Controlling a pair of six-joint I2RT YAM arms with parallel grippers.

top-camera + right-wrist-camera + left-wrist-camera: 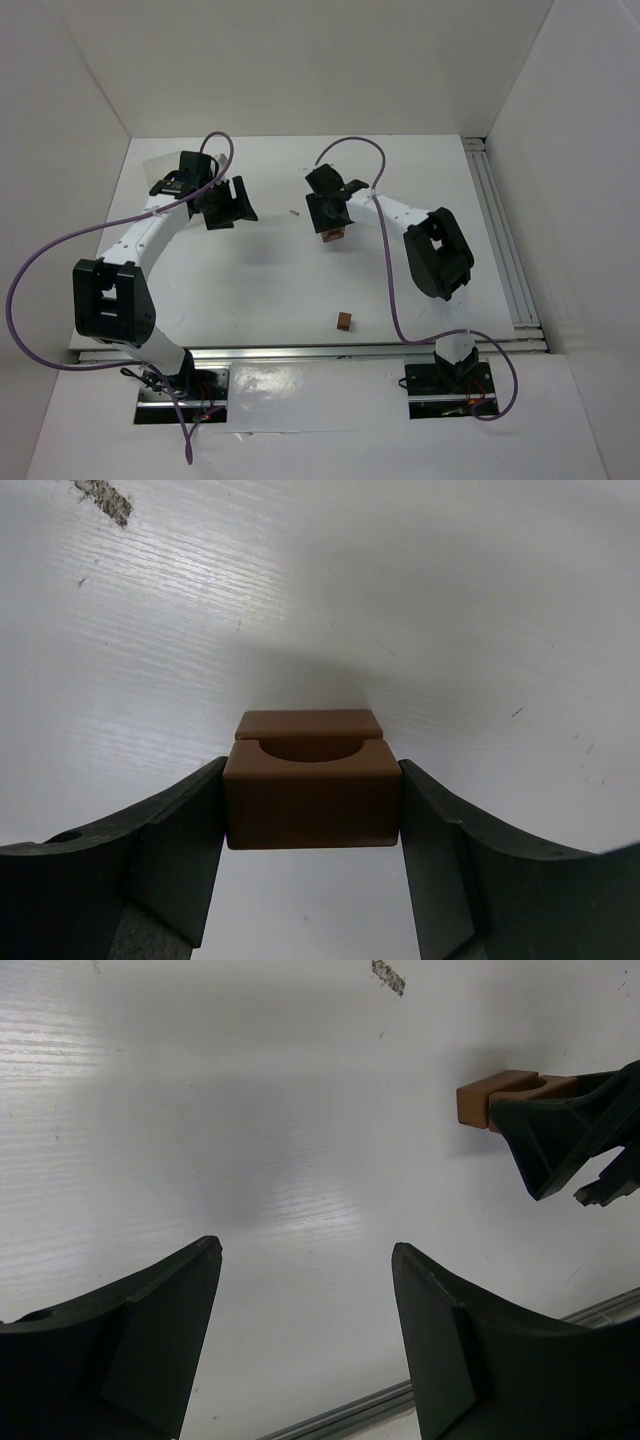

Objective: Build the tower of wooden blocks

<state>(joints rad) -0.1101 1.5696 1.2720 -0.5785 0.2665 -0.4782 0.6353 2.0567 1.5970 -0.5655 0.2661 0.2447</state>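
Note:
My right gripper (331,226) (312,772) is shut on a reddish-brown wood block with a half-round notch (312,805), low over the table at centre back. A second plain wood block (310,723) lies right under it, touching. Both blocks show in the left wrist view (503,1098), with a right finger (565,1135) in front of them. A third small wood block (344,320) sits alone near the table's front edge. My left gripper (236,205) (307,1250) is open and empty, left of the pair. A stack of two blocks shows at my right gripper.
A tiny pale sliver (294,212) lies on the table between the grippers; it also shows in the left wrist view (389,976) and the right wrist view (102,498). A metal rail (503,235) runs along the right table edge and another (400,1400) along the front.

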